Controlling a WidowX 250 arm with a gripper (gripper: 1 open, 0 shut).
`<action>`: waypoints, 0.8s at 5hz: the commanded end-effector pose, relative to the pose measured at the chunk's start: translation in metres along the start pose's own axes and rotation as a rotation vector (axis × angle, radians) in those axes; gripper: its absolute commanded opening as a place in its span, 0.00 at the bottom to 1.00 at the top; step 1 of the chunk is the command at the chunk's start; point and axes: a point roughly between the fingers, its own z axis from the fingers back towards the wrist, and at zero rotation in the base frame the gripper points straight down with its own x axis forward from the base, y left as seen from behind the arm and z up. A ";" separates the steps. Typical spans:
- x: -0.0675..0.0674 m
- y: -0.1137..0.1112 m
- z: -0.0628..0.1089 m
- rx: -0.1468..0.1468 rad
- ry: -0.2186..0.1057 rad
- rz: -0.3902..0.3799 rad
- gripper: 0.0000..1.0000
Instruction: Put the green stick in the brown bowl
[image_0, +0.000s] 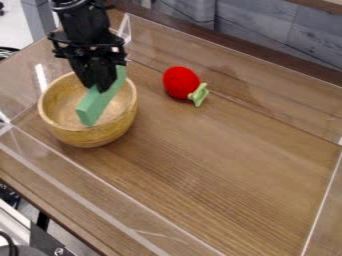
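The green stick (98, 100) hangs tilted over the brown bowl (60, 128), its lower end low over the hollow of the bowl. My gripper (98, 76) comes down from above and is shut on the stick's middle. The black fingers (88, 70) hide part of the stick. The bowl stands on the wooden table at the left.
A red ball (182, 81) with a small green leaf (199, 96) lies to the right of the bowl. Clear plastic walls (174, 215) run around the table's edge. The table's wooden surface (241, 150) stretches to the right.
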 end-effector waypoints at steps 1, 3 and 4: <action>0.003 0.011 0.002 0.011 -0.034 0.031 0.00; -0.002 0.035 -0.003 0.005 -0.040 0.051 0.00; -0.004 0.035 -0.005 0.002 -0.047 0.044 0.00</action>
